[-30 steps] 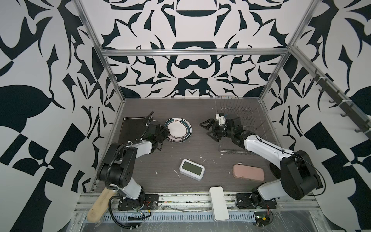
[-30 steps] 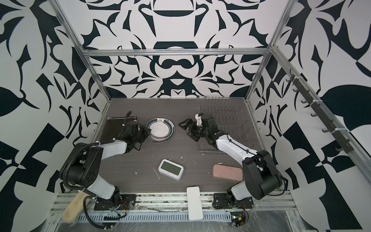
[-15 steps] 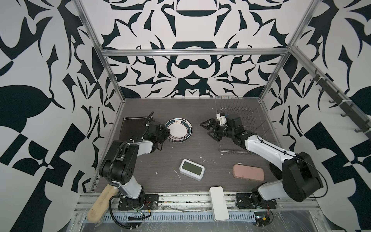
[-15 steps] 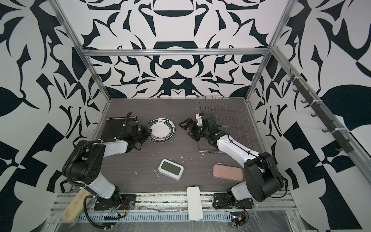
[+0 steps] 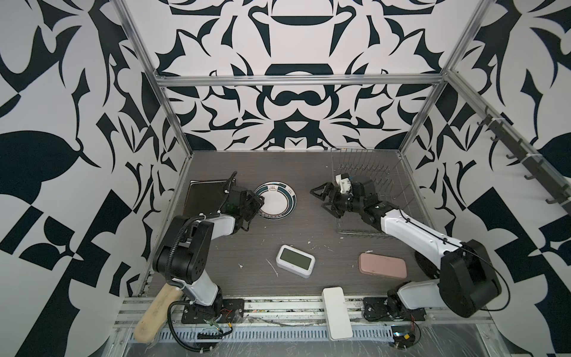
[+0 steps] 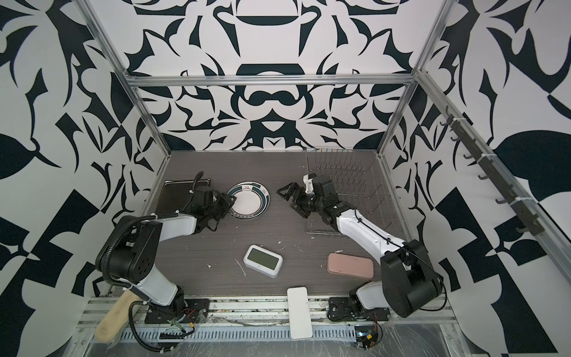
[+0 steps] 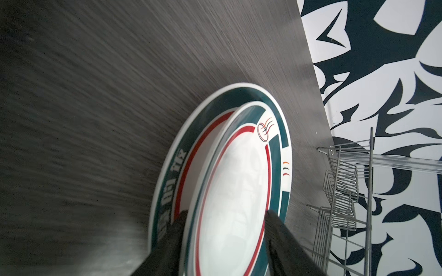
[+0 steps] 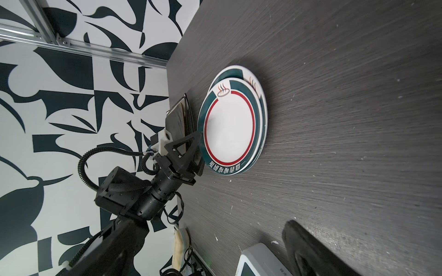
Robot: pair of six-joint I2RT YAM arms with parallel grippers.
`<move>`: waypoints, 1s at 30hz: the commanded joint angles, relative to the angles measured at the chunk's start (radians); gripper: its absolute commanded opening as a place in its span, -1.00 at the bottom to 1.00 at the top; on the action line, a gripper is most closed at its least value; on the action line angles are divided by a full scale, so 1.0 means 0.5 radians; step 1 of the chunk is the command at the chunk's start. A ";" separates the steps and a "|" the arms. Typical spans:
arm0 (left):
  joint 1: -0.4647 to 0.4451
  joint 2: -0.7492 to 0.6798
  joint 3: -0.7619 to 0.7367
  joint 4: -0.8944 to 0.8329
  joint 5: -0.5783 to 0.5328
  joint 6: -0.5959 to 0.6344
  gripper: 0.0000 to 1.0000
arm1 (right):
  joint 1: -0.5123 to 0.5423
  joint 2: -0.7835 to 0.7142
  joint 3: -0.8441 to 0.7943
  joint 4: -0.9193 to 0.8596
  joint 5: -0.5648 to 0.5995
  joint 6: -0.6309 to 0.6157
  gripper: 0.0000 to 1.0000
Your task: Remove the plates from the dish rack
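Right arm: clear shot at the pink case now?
Likely yes. The case lies flat on bare table near that arm's base, nothing on it; the clock sits apart. The right claw is open and empty, but must fold well back.

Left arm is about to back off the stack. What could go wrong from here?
1. The left claw is open, but its fingers straddle the rim of the top plate, one seemingly under it. A skewed pull-out could drag or lift it.
2. The top plate sits off-centre on the lower plate, so a nudge may slide it.
3. The square plate lies just behind the left wrist; backing up low might hit it.
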 commanded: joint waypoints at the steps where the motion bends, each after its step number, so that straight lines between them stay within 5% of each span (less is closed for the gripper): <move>1: 0.009 0.008 0.055 -0.039 0.019 0.022 0.12 | -0.007 -0.069 0.069 -0.003 0.067 -0.047 0.99; 30: 0.009 -0.119 0.131 -0.483 -0.142 0.143 0.68 | -0.009 -0.096 0.081 -0.089 0.115 -0.097 1.00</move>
